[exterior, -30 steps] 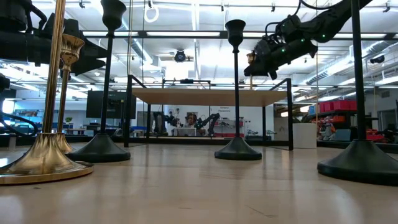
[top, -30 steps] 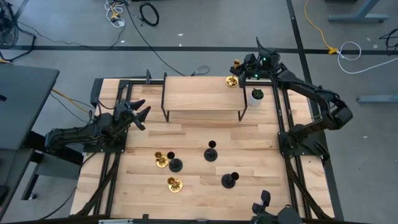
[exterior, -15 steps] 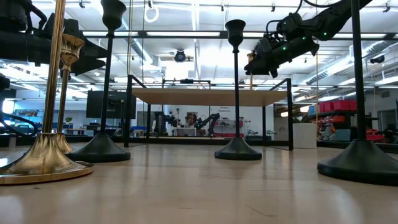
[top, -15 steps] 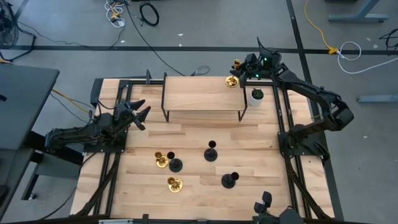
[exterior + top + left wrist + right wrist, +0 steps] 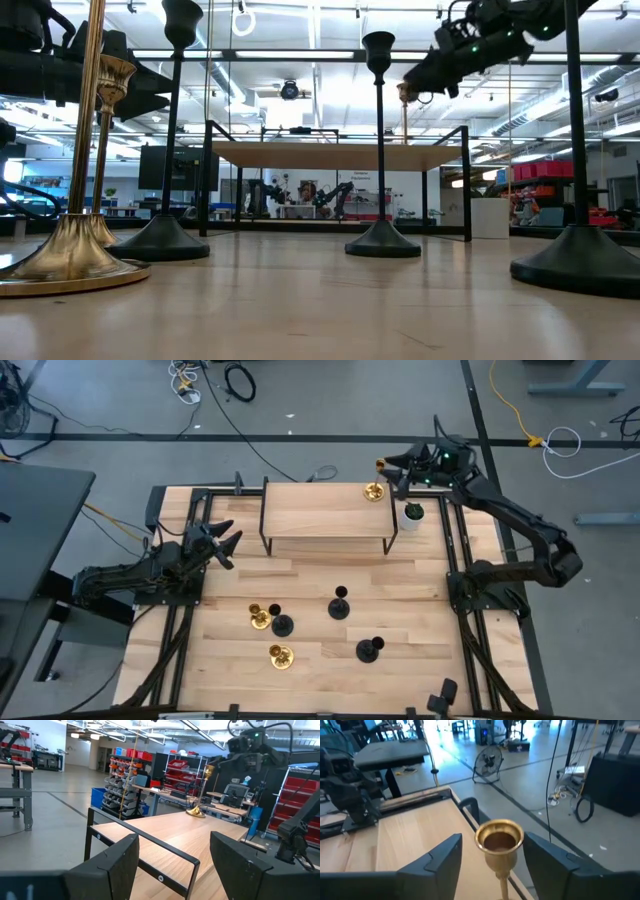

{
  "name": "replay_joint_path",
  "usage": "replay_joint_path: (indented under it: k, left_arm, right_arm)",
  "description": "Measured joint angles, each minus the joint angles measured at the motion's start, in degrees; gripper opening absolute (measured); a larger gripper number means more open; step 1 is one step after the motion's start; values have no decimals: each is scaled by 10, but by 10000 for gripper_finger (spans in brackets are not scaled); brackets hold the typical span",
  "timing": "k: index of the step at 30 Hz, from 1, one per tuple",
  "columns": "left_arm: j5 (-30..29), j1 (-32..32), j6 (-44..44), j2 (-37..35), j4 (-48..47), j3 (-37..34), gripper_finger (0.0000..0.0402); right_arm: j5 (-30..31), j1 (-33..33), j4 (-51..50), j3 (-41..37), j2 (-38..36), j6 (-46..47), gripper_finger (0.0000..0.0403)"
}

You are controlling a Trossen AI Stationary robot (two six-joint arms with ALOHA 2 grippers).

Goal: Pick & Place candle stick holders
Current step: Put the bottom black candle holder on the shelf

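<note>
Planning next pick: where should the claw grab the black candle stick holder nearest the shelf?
Grip the thin upright stem of the black candle stick holder from the side, above its flared base. It stands upright and apart from its neighbours, and the stem is the narrow part a claw can close on; the base is too wide.

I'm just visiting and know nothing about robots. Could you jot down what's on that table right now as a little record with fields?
Shelf: a raised wooden shelf on the table's far half
On shelf: one gold candle stick holder, upright at the shelf's right end
Right gripper: open, its fingers either side of that holder's cup, not closed on it
Left gripper: open, waiting at the table's left side, holding nothing
On tabletop: two gold holders and three black holders, all standing
Other: small white pot with green plant, right of the shelf
</note>
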Motion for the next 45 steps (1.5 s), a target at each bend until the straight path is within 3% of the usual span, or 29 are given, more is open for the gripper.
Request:
replay_joint_path:
  k: [14,22,32,36,45]
  left_arm:
    - [0,0,0,0,0,0,245]
    - [0,0,0,0,0,0,245]
    - [0,0,-1,0,1,0,245]
    - [4,0,-2,0,1,0,245]
    - [5,0,-2,0,1,0,245]
  right_arm:
    - [-4,0,-55,0,-111,10,220]
    - [-88,34,-160,0,-175,2,220]
    - [-208,177,-236,0,-219,0,220]
    - [-208,241,-275,0,-224,-6,220]
    - [-110,406,-304,-69,-223,15,220]
